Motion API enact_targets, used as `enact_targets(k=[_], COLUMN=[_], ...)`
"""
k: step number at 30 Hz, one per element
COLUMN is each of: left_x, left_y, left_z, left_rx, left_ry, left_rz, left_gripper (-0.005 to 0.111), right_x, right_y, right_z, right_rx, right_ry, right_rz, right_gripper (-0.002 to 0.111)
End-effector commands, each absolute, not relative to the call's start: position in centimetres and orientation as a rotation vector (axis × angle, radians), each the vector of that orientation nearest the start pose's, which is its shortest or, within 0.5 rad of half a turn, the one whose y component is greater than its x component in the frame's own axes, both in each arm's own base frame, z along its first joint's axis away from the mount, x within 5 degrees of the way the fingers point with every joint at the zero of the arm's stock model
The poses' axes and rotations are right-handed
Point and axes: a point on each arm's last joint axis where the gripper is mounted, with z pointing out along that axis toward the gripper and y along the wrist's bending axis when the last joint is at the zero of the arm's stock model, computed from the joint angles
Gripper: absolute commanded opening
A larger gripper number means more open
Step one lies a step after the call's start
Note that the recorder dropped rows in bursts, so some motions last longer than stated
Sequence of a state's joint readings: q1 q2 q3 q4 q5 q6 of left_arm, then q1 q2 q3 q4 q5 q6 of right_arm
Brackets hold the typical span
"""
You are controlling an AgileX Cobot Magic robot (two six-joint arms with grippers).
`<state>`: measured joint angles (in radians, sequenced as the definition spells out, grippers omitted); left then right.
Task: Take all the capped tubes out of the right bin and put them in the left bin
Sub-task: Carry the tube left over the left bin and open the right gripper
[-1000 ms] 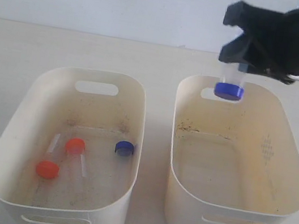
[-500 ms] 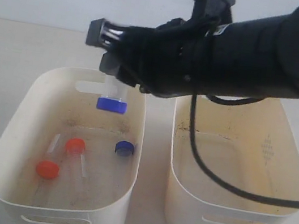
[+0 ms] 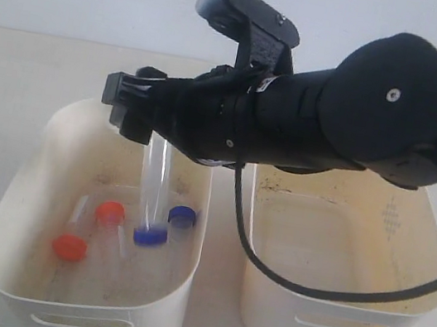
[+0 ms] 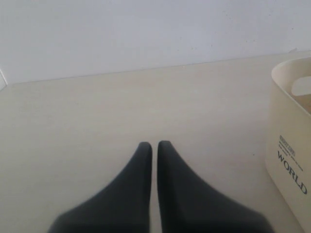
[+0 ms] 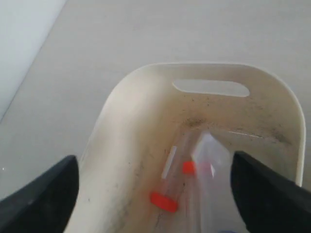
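My right gripper has reached across and hangs over the left bin, jaws wide open. Below it a clear tube stands almost upright inside the bin, its dark blue cap down near the floor, free of the fingers. The right wrist view shows that tube blurred between the spread fingers. On the bin floor lie two orange-capped tubes and another blue-capped one. The right bin holds no tube. My left gripper is shut on nothing above bare table.
The two cream bins stand side by side with a narrow gap between them. The right arm's black body and a cable hang over the right bin's rim. In the left wrist view a bin's outer wall printed "WORLD" stands beside the left gripper.
The right gripper carried the blue-capped tube from above the right bin across to the left bin, then opened; the tube has dropped cap-down into the left bin.
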<state>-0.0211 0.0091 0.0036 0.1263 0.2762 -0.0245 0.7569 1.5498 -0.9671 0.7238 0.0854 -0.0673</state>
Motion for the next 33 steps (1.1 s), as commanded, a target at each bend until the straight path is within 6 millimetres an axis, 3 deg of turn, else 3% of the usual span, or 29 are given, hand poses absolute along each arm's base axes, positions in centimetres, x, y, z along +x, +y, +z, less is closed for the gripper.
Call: enact_targets(k=[1,3,5,8,10,15,21,29,33], left_x=[5.6,5.6,5.6,5.6,5.6,5.6,5.6,5.6,5.6], left_y=[0.2,0.2,0.2,0.2,0.2,0.2,0.2,0.2,0.2], left_z=[18.9,18.9,18.9,18.9,18.9,18.9,18.9,18.9,18.9], left_rx=[0.065,0.065,0.065,0.065,0.065,0.065,0.065,0.065,0.065], left_ry=[1.75,1.75,1.75,1.75,1.75,1.75,1.75,1.75,1.75], left_rz=[0.071,0.071,0.071,0.071,0.071,0.071,0.071,0.071,0.071], left_gripper=[0.004,0.004,0.004,0.004,0.004,0.004,0.004,0.004,0.004], right_x=[24.6,24.3,23.7,22.1,21.2,20.0,20.1,20.0,19.3], right_y=[23.6,23.5,23.2,22.7,22.3,21.7,21.7,21.5,19.2], right_z=[26.4,27.1,27.9,29.3,30.1,31.3,31.3,30.8,30.2], right_rx=[-0.131,-0.137,-0.166,-0.286,-0.339,-0.381,-0.376,-0.627,-0.622], right_ry=[2.212,2.203,2.207,2.225,2.239,2.24,2.235,2.182,2.155], right_rz=[0.862,0.878,0.898,0.921,0.946,0.98,0.979,0.825,0.761], right_gripper=[0.085,0.072,0.049,-0.001,0.004,0.005,0.005,0.005,0.005])
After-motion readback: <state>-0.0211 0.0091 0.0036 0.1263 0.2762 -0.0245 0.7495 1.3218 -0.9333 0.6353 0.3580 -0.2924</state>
